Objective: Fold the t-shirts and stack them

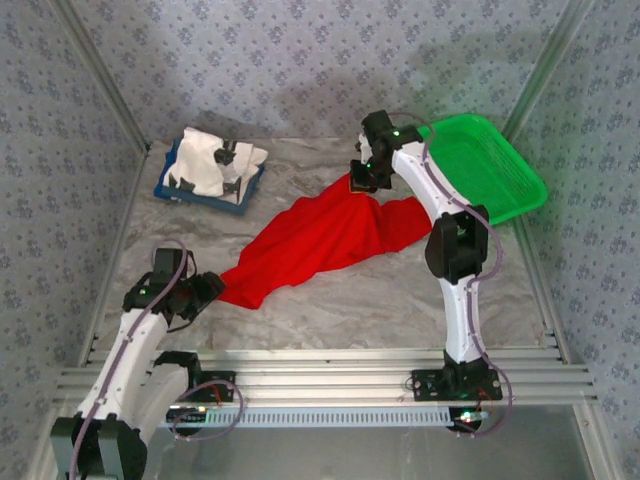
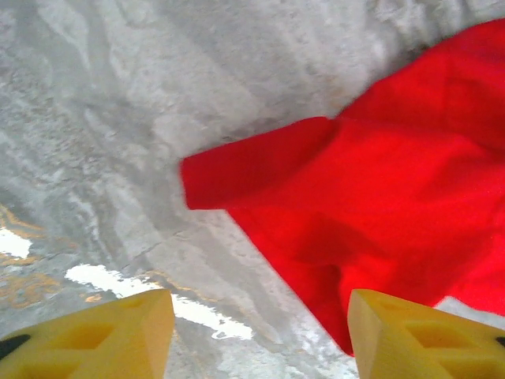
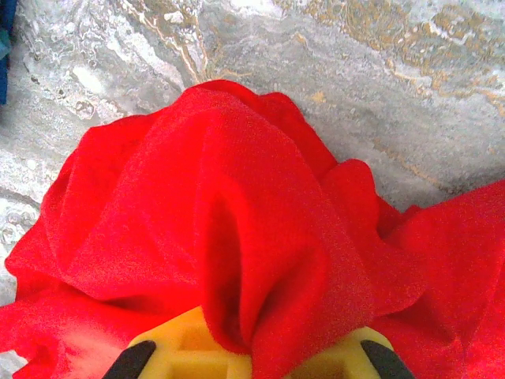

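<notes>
Top view: your bright red t-shirt point(image 1: 330, 238) of soft cloth lies as a crumpled diagonal band across the grey marbled table point(image 1: 400, 300), between the arms. Expect it to be light and limp and to bunch wherever you lift it, so take a hem corner or shoulder, not mid-body. The right gripper point(image 1: 362, 180) is at its far end, the left gripper point(image 1: 205, 290) just beside its near tip. The white t-shirt with black marks point(image 1: 215, 160) sits heaped on the flat blue tray point(image 1: 205, 198), well apart. The green plastic mesh basket point(image 1: 490, 165) is near the right arm, so mind it. Left wrist view: left gripper point(image 2: 260, 335) jaws wide, nothing between them, red t-shirt point(image 2: 379, 181) edge near one finger. Right wrist view: right gripper point(image 3: 252, 355) clamped on a thick bunched fold of red t-shirt point(image 3: 237, 221), which could slip.
</notes>
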`<action>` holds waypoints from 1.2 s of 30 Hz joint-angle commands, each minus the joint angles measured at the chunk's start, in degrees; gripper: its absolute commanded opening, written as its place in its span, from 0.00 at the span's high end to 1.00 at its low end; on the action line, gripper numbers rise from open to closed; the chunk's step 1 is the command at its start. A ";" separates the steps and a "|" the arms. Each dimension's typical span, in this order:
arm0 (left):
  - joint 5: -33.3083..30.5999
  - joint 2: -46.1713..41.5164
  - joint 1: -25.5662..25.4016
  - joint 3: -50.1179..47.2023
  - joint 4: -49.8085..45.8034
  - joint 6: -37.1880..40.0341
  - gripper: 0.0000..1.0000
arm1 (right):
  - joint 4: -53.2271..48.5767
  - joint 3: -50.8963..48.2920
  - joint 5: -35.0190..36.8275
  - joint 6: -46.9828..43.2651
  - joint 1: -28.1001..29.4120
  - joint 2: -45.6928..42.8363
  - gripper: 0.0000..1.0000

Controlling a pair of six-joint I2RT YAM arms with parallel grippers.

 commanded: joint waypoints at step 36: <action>4.81 22.06 2.14 -0.26 21.39 12.96 0.60 | -2.76 -4.20 -6.26 -3.90 -1.76 -8.43 0.33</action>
